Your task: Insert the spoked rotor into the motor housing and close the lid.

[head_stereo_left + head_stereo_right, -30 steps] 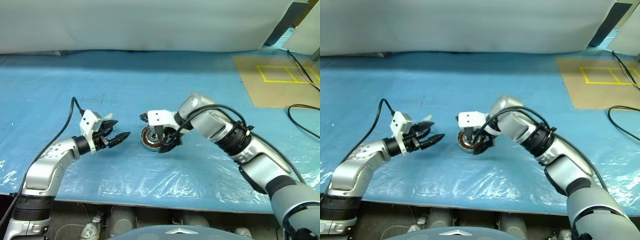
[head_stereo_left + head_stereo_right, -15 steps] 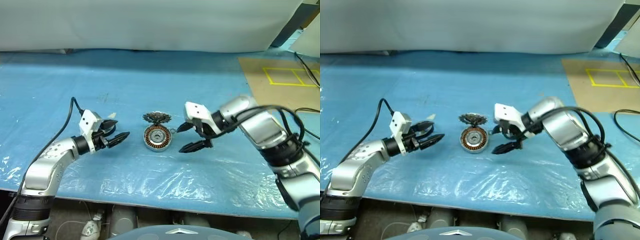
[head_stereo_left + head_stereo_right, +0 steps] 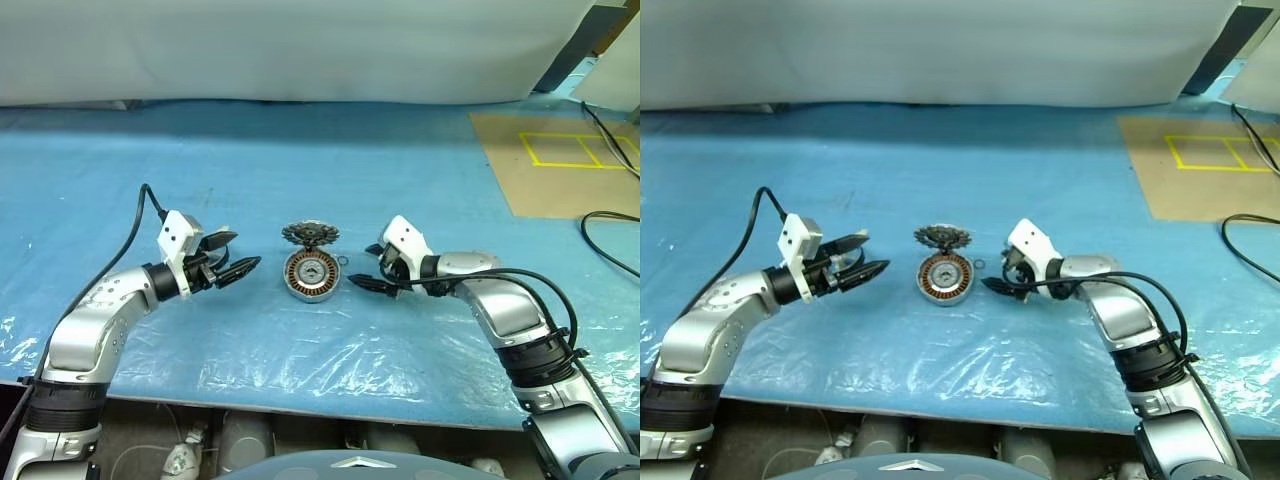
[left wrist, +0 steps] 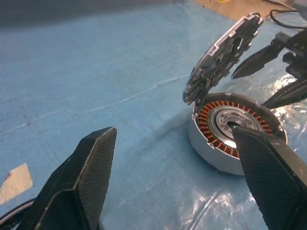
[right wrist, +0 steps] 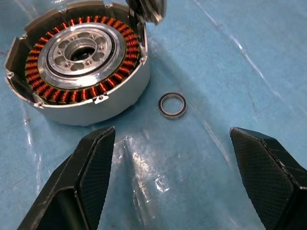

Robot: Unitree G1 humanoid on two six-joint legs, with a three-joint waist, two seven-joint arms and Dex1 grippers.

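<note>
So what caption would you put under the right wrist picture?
Open right claw hovering over a small ring beside the copper-wound motor housing.

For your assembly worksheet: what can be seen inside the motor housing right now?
Inside the motor housing: copper windings ringing a silvery hub with a dark centre hole. The spoked rotor leans tilted on its rim, hiding a little.

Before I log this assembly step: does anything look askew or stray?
Yes. The spoked rotor leans tilted on the motor housing rim instead of seated inside, and a small loose ring lies on the blue sheet beside the housing.
</note>
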